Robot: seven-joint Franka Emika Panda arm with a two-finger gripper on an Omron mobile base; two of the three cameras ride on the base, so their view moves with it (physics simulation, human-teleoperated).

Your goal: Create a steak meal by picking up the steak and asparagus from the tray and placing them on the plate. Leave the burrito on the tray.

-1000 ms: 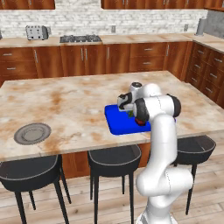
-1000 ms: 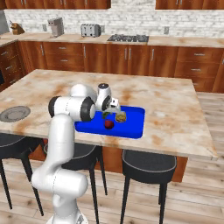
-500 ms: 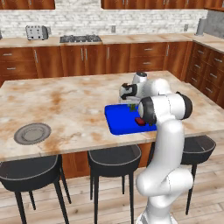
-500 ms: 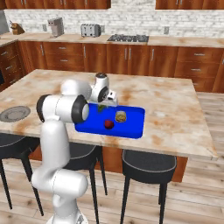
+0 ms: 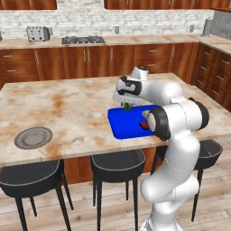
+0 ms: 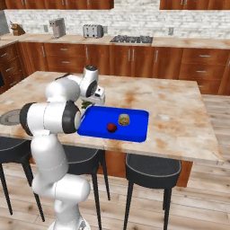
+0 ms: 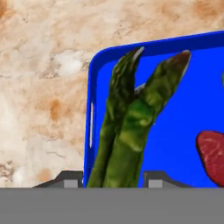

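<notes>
Gripper [image 7: 113,180]: clenched on asparagus [image 7: 131,127], raised above tray corner.
Tray [image 6: 134,130]: blue, directly beneath gripper.
Steak [image 6: 111,128]: on tray, beside gripper.
Burrito [image 6: 124,119]: on tray, beyond steak.
Plate [image 5: 33,137]: on counter, well apart from gripper.

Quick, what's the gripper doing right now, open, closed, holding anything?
Gripper: closed on the asparagus, lifted above the tray.
</notes>
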